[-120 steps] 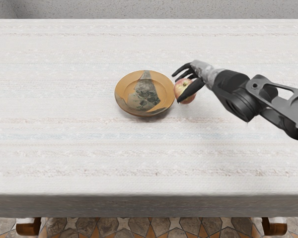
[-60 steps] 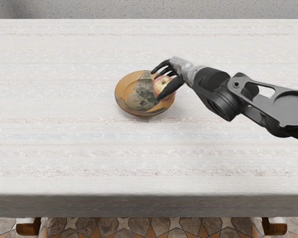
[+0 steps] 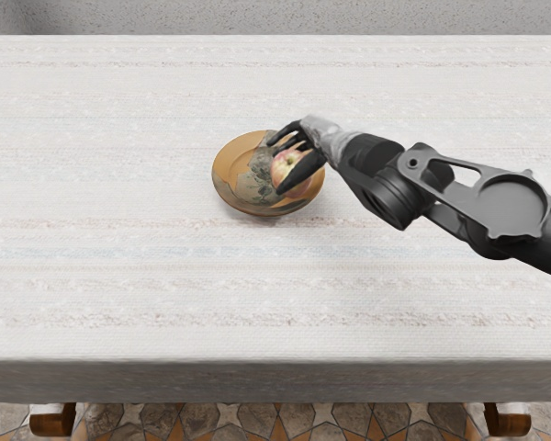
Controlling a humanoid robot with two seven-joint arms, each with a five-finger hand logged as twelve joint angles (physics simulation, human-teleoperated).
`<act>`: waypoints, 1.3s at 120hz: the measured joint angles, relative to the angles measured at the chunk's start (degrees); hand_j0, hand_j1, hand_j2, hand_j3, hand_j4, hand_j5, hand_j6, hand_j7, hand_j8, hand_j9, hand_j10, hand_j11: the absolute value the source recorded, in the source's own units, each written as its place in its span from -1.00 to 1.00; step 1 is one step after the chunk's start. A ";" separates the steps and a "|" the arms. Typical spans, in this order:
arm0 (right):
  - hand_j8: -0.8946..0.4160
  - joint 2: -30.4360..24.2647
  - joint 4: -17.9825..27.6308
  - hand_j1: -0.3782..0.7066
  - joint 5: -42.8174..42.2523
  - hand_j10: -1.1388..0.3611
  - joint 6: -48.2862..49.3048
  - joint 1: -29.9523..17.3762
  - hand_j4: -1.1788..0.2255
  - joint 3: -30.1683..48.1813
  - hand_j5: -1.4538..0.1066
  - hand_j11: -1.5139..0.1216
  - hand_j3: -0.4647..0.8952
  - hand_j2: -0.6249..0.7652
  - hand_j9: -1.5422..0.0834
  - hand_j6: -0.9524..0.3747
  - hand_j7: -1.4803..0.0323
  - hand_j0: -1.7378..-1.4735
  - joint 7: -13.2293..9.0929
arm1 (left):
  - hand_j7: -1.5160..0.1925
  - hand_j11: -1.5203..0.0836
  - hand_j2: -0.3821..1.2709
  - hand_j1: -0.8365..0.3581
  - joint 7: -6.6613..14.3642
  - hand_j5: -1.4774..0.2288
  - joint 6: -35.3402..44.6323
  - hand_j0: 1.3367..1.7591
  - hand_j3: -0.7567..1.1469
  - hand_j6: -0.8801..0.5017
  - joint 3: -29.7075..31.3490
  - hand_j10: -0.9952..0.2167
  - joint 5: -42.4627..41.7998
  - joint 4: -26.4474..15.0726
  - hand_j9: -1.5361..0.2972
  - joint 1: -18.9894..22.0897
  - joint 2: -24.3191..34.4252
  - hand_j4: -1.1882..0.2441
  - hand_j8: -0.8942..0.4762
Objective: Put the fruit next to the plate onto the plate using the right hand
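The right hand (image 3: pixel 303 145) is gripping the apple (image 3: pixel 286 171) over the plate (image 3: pixel 226 175), toward its three o'clock rim, though I can't tell whether it is touching down yet, so letting go now is risking a roll off onto the table (image 3: pixel 119 276).

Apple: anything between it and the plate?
Nothing visible. The right hand grips the apple directly over the right half of the plate. Whether the apple touches the plate yet is unclear.
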 joint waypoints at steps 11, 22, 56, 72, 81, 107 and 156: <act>-0.24 0.76 -1.58 -0.03 0.00 -0.03 0.02 -0.15 -0.07 0.00 -0.02 0.01 -0.32 0.12 0.05 -0.37 0.05 -0.39 0.00 | 0.76 0.88 -0.54 0.97 0.00 0.72 0.00 0.52 -0.20 0.26 0.00 0.63 0.00 0.00 0.67 0.00 0.00 0.65 0.29; -0.24 1.13 -2.67 -0.03 0.00 -0.03 0.02 -0.28 -0.05 0.00 -0.01 0.02 -0.32 0.11 0.07 -0.37 0.07 -0.39 0.00 | 0.76 0.88 -0.54 0.97 0.00 0.72 0.00 0.52 -0.20 0.26 0.00 0.63 0.00 0.00 0.67 0.00 0.00 0.65 0.29; -0.11 2.19 -3.69 -0.25 0.01 0.10 -1.63 -0.30 0.18 0.02 0.27 0.29 -0.32 -0.06 0.33 -0.16 0.35 -0.39 0.04 | 0.76 0.88 -0.54 0.97 0.00 0.72 0.00 0.52 -0.20 0.26 0.00 0.63 0.00 0.00 0.67 0.00 0.00 0.65 0.29; 0.09 3.05 -3.70 -0.55 0.05 0.28 -2.58 -0.02 0.40 0.08 0.53 0.54 -0.32 -0.08 0.58 0.10 0.62 -0.40 0.04 | 0.76 0.88 -0.54 0.97 0.00 0.72 0.00 0.52 -0.20 0.26 0.00 0.63 0.00 0.00 0.67 0.00 0.00 0.65 0.29; 0.18 3.08 -3.50 -0.67 0.09 0.35 -2.53 0.17 0.48 0.09 0.63 0.63 -0.32 -0.09 0.68 0.20 0.72 -0.40 0.04 | 0.76 0.88 -0.54 0.97 0.00 0.72 0.00 0.52 -0.20 0.26 0.00 0.63 0.00 0.00 0.67 0.00 0.00 0.65 0.29; 0.30 -1.90 -0.01 -0.85 4.32 0.46 6.70 0.52 0.61 3.58 0.78 0.77 -0.32 -0.10 0.82 0.35 0.88 -0.40 0.04 | 0.76 0.88 -0.54 0.97 0.00 0.72 0.00 0.52 -0.20 0.26 0.00 0.63 0.00 -0.16 0.67 0.16 0.00 0.65 0.29; 0.35 -34.06 7.13 -0.93 26.40 0.51 35.03 0.10 0.67 8.85 0.85 0.84 -0.32 -0.10 0.89 0.42 0.95 -0.40 0.04 | 0.76 0.88 -0.54 0.97 0.00 0.72 0.00 0.52 -0.21 0.26 0.02 0.63 -0.01 -0.25 0.67 0.54 0.00 0.65 0.29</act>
